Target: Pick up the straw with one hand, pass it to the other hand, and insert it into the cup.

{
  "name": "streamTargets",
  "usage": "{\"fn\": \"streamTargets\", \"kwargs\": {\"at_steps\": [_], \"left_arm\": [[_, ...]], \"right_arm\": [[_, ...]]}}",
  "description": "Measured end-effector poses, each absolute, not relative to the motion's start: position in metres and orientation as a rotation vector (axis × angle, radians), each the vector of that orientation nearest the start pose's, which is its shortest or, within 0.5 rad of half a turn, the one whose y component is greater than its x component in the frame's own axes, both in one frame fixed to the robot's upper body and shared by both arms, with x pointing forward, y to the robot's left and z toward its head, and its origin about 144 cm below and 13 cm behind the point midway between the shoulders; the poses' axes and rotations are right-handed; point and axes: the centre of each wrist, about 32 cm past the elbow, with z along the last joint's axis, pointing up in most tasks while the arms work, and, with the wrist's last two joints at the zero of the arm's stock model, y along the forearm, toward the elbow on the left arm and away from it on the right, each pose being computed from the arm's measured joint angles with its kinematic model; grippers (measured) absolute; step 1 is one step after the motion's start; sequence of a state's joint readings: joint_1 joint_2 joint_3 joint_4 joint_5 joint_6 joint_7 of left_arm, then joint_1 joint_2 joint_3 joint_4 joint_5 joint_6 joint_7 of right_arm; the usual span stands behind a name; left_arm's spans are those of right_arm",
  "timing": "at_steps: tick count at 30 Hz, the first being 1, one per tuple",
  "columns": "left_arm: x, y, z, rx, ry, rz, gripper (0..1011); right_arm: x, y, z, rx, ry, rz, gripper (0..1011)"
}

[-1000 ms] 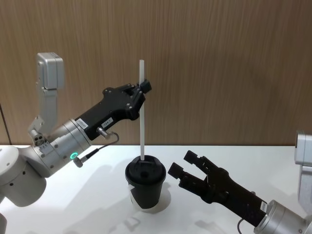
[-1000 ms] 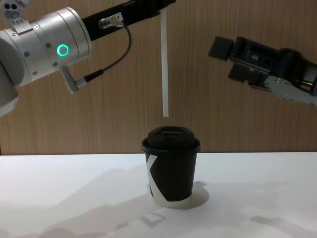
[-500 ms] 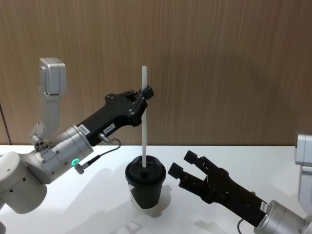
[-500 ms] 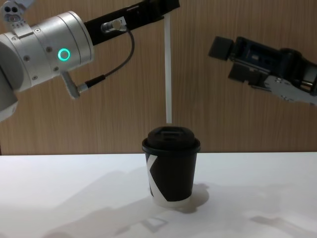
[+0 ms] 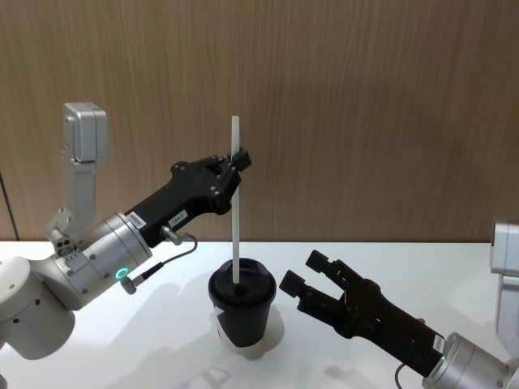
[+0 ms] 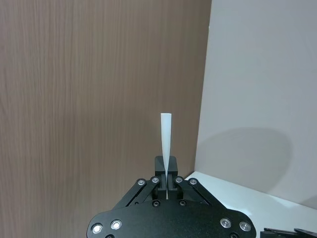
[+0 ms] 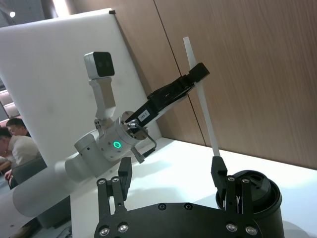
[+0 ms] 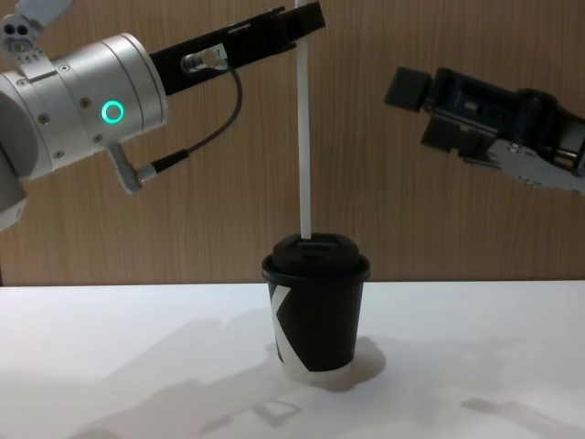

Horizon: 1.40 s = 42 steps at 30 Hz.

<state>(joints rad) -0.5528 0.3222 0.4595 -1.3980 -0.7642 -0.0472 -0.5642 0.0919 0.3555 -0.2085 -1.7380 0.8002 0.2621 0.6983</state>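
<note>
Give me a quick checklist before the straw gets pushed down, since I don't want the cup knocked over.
1. Left gripper shut on the straw: ok.
2. Straw close to upright: ok.
3. Straw's lower tip at the lid of the cup: ok in the chest view.
4. Tip actually in the lid's hole: cannot tell.
5. Cup standing upright on the table: ok.
6. Right gripper open and apart from the cup: ok.

Setting: indoor lab or demonstration room, indicated by white counter (image 5: 162,340), wood-panel wall (image 5: 365,97), and white partition (image 7: 59,59).
</note>
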Motion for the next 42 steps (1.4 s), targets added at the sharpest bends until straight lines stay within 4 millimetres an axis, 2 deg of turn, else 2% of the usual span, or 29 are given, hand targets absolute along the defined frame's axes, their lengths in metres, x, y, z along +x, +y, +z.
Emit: {"fn": "streamTargets", "kwargs": {"at_steps": [42], "left_arm": [[0.593, 0.203, 1.257, -0.356, 0.025, 0.586, 18]], "right_arm": [[0.471, -0.249, 1.215, 0.31, 0.3, -0.515, 1001]]}}
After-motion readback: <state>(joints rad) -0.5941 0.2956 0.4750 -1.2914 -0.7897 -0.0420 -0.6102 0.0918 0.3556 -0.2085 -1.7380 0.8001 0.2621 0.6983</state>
